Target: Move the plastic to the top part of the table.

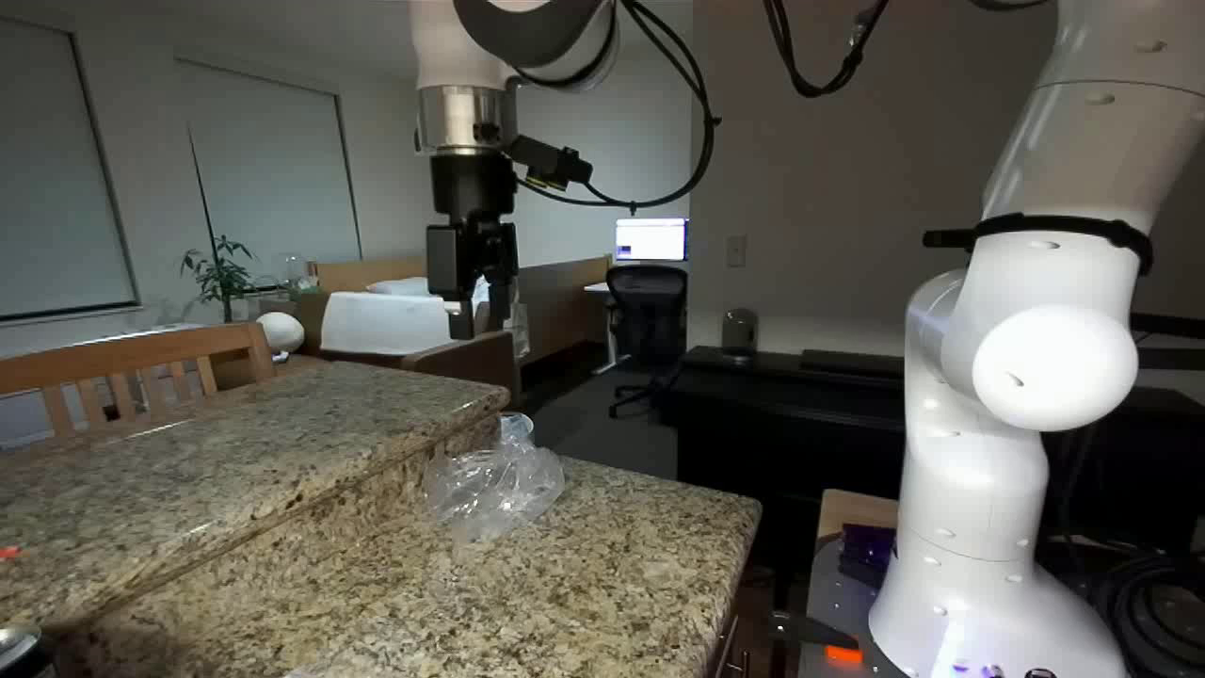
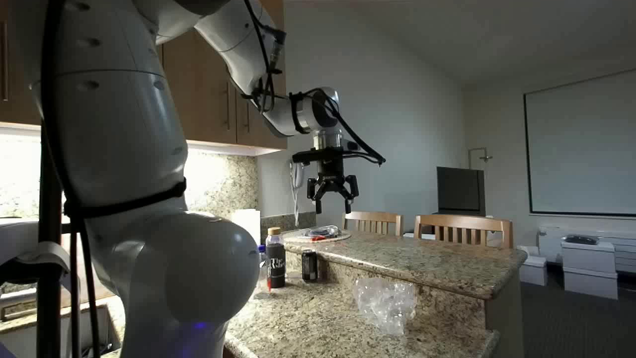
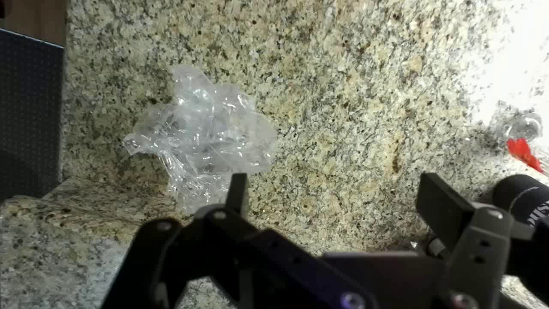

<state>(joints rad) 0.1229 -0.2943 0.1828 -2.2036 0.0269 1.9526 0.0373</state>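
A black, two-fingered Robotiq gripper point(image 2: 333, 206) hangs above a speckled tan-and-black granite counter point(image 1: 612, 565), its fingers point(image 3: 441, 206) spread well apart with nothing between them, while a clear, crumpled clump of thin plastic film point(image 3: 210, 133) lies on that lower surface close by an upright granite riser point(image 2: 447, 303); whether the two touch cannot be told. The raised granite ledge point(image 1: 273, 443), glossy and round-edged, is likely the top part named as the destination. The film should prove very light and limp, slick in the grip and quick to give under pressure, with little to fear from squeezing but some risk of a tear or a loose fold slipping free. The thick, puffed middle, where creases pile up and catch the light in white glints, looks the best place to take hold; a pinch at the thin, trailing corners would probably leave the rest dangling and apt to drag on the ledge's lip. In the wrist view the clump sits mostly to one side of the fingers, toward the counter's free end, so a sideways shift before descent seems called for. Farther along the stone stand a black, cylindrical metal drink can point(image 2: 309, 266) and a dark bottle with pale lettering and a wood-toned cap point(image 2: 276, 263); beyond the ledge are honey-coloured slatted wooden chairs point(image 2: 462, 221).
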